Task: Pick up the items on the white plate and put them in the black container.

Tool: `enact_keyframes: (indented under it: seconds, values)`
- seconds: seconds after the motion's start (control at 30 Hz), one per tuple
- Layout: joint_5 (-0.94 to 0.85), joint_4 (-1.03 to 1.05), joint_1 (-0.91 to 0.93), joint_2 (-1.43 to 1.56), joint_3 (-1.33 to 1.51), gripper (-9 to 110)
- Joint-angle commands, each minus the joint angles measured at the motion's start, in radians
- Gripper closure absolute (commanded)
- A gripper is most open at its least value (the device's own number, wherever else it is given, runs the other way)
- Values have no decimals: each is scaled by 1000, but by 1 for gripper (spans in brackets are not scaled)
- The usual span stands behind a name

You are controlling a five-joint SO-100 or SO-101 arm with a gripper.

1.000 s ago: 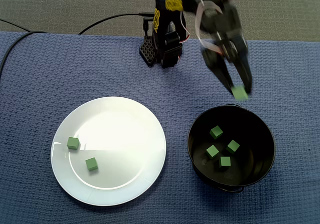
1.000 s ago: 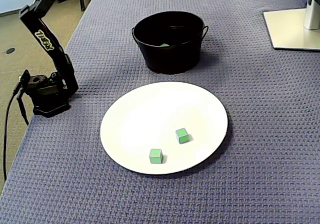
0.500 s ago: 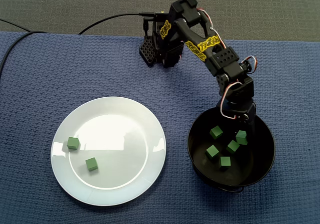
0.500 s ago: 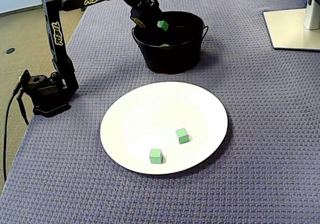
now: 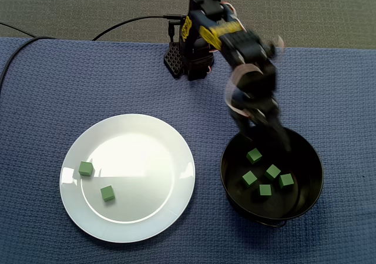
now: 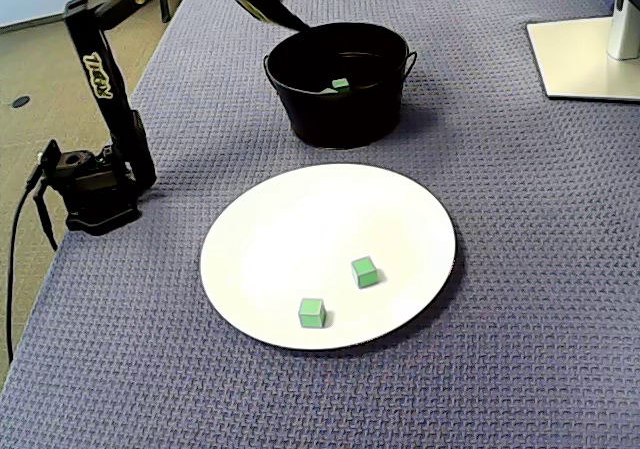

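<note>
Gripper point(image 5: 267, 137) blurred over black container point(image 5: 311, 196) rim, fingers spread, empty; green cube point(image 5: 286, 180) lies loose below them.

The surface point(image 5: 47, 82) is showing a blue-violet cloth with a woven waffle pattern. The plate point(image 5: 144, 155) is showing plain glossy white. Both plate cubes point(image 5: 86, 169) are showing light green. The container point(image 6: 340, 119) is showing black, and the container cubes point(image 5: 254, 155) are showing the same green. The arm point(image 5: 226, 37) is showing black with yellow lettering. The cable point(image 5: 129, 23) is showing black against a grey-olive floor point(image 5: 323, 11).
</note>
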Motion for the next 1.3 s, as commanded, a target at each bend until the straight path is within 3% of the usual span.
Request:
enact_keyframes:
  seconds: [0.0, 0.2, 0.37, 0.77, 1.27]
  values:
    - [-120, 302, 302, 54, -353, 64]
    - [-333, 288, 718, 5, -344, 66]
    - [-403, 247, 845, -241, -411, 68]
    - [-577, 120, 822, -805, -672, 68]
    - [-552, 64, 805, -1117, -885, 71]
